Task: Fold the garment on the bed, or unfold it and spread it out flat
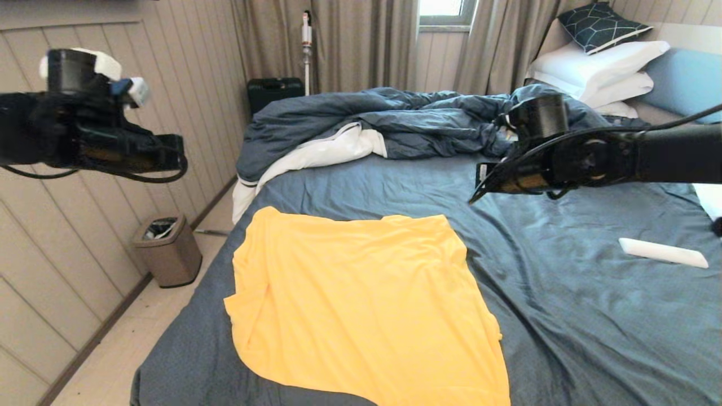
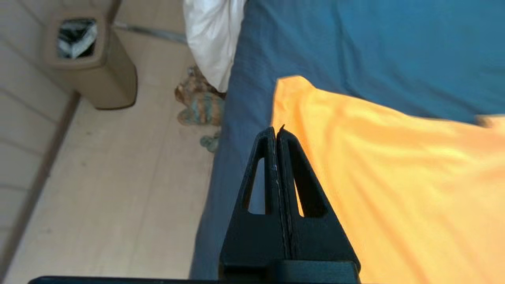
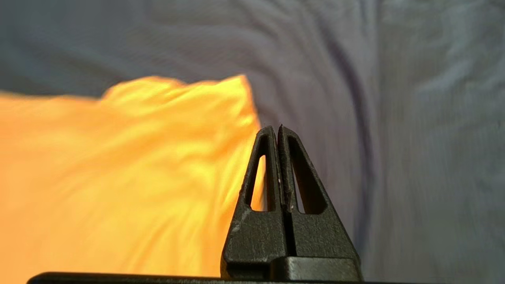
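Observation:
The yellow garment (image 1: pixel 361 304) lies spread on the bed's dark blue-grey sheet (image 1: pixel 564 316), reaching to the bed's near-left edge. Both arms hang high above it, and neither touches the fabric. My left gripper (image 1: pixel 181 159) is shut and empty, out past the bed's left side; in the left wrist view its closed tips (image 2: pixel 276 130) point at the garment's far-left corner (image 2: pixel 292 85). Above the sheet to the right of the garment, my right gripper (image 1: pixel 472 198) is shut and empty; its tips (image 3: pixel 276 129) sit just off the garment's far-right corner (image 3: pixel 232 85).
A rumpled blue duvet (image 1: pixel 395 121) with white underside lies across the far half of the bed, pillows (image 1: pixel 598 67) at the far right. A white flat object (image 1: pixel 663 252) rests on the sheet at right. A beige bin (image 1: pixel 167 250) stands on the floor at left.

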Available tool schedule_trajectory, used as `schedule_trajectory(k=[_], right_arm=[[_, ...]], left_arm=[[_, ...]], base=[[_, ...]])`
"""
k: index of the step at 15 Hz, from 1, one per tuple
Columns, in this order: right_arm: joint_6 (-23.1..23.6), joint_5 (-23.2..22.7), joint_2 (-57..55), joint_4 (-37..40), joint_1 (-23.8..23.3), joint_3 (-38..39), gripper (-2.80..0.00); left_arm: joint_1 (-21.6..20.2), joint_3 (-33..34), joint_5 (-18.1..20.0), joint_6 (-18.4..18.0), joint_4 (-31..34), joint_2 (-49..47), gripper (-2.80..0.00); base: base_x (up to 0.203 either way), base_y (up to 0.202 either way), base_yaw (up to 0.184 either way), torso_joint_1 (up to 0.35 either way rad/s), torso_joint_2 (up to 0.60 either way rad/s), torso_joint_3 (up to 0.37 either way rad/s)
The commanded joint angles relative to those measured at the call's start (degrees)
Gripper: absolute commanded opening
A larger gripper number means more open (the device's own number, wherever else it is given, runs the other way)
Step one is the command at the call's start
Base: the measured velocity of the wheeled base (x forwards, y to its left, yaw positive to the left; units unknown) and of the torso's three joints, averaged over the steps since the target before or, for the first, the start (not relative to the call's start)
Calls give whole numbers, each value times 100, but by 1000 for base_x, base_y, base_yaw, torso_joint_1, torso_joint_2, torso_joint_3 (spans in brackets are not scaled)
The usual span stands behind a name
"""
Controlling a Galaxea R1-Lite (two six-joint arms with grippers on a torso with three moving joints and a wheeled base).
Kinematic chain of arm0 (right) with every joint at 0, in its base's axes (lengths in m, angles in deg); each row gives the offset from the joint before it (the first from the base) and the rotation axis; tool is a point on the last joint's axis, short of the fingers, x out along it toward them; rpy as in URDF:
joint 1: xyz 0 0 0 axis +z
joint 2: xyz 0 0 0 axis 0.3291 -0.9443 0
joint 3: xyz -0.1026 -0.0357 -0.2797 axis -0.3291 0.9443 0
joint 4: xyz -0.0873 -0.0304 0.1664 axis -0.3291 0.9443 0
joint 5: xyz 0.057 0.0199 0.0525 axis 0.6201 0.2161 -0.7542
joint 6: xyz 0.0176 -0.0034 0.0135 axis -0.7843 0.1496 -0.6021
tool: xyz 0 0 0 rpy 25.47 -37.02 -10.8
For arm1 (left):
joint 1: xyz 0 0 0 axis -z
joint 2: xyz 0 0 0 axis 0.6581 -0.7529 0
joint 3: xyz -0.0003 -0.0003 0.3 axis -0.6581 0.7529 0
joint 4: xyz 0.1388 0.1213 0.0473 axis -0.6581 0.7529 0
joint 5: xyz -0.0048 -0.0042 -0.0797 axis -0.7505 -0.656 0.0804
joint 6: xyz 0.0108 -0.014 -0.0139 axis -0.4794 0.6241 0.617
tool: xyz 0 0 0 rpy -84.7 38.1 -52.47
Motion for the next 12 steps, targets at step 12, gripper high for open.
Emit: schedule_trajectory(k=[12], right_arm=[[-316, 175, 8043, 2610, -344, 4680, -280]], left_arm=[[-669, 4801, -891, 287, 2111, 7321, -280]], base=[[0, 0, 0, 0, 0, 0]])
